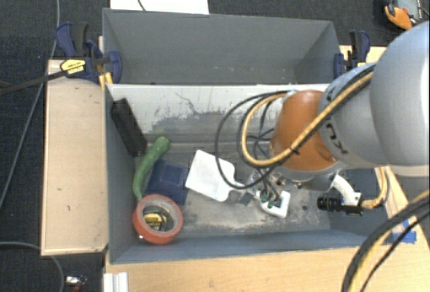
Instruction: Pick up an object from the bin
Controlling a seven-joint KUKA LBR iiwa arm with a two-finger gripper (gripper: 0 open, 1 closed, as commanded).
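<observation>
The robot's grey arm [396, 109], with orange wrist cover and looped cables, hangs over the front right part of the grey metal bin [215, 49]. Its gripper [263, 195] is low by a small white piece with green marks [281, 205] near the front wall. I cannot tell whether it is open or grips anything. Leftward lie a white folded sheet [207, 176], a dark blue block [168, 180], a green curved pod [149, 162] and a red tape roll [158, 219].
</observation>
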